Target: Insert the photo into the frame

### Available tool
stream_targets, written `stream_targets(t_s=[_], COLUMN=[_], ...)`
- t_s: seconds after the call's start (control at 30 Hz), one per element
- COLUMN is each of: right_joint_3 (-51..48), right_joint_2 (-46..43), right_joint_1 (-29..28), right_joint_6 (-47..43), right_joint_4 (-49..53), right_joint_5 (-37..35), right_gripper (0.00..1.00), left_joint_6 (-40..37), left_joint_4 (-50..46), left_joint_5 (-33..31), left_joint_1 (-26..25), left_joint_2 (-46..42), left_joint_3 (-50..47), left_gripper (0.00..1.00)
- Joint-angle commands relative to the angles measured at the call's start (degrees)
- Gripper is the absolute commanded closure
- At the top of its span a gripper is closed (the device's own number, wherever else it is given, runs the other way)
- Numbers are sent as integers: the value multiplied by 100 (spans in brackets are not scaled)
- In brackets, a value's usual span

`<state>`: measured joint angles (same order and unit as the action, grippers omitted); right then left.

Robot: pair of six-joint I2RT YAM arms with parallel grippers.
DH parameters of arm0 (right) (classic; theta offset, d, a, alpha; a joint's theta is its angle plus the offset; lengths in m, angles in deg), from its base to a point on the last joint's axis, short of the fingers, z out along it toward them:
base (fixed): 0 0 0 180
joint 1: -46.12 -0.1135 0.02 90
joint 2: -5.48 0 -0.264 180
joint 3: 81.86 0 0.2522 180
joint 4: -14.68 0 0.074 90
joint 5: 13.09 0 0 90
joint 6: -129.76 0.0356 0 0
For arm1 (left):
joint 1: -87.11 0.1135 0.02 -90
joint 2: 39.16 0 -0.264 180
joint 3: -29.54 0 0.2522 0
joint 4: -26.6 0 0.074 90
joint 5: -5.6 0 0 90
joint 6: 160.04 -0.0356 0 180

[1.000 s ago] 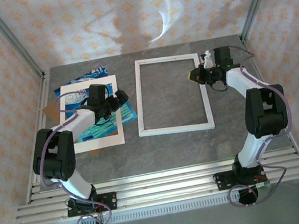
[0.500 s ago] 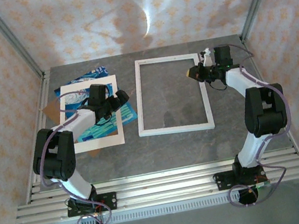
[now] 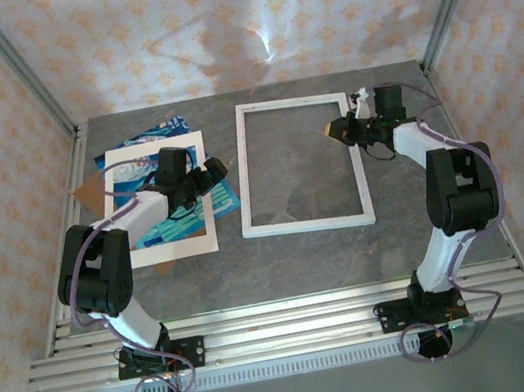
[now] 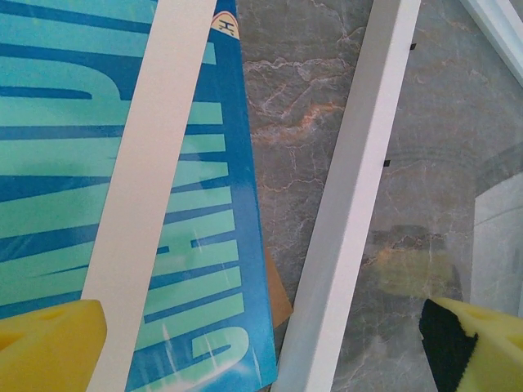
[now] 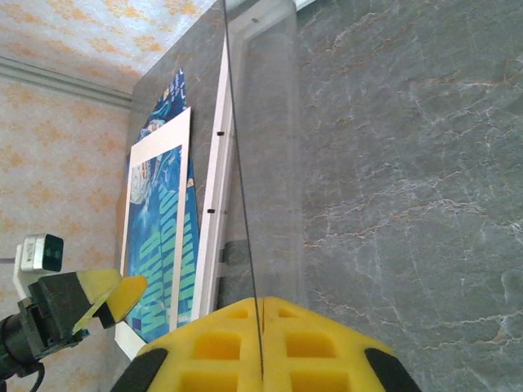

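Your left hand [image 3: 213,171] hangs released over the right edge of the photo [image 4: 204,269], which lies under the cream mat [image 3: 116,176] at the table's [image 3: 304,260] left. The frame [image 3: 243,174] lies flat at centre. Your right hand [image 5: 261,343] is clenched on a clear pane [image 5: 270,163].

cream mat [image 3: 180,247] on grey table [image 3: 305,265] | brown board [image 3: 87,196] under mat's left edge | glass pane [image 5: 265,147] seen edge-on

bright, even light; white glare flares on the back wall [image 3: 241,17] at twelve o'clock, soft grey shadows beside it.
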<state>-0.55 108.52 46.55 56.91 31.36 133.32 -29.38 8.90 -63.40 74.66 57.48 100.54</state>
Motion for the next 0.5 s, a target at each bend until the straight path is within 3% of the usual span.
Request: stream_targets(t_s=[0.0, 0.17, 0.47], right_joint_3=[-70, -50, 105], right_joint_2=[142, 145, 120], right_joint_1=[-25, -26, -25], right_joint_6=[86, 111, -86], right_joint_4=[-205, -125, 507], right_joint_5=[32, -163, -1004], right_gripper=[94, 86, 49], left_joint_6=[53, 54, 56], left_joint_4=[113, 97, 78], left_joint_5=[-15, -14, -5], left_joint_1=[-38, -47, -70], left_joint_2=[73, 63, 49], left_joint_3=[-4, 16, 30], left_gripper=[0, 0, 0])
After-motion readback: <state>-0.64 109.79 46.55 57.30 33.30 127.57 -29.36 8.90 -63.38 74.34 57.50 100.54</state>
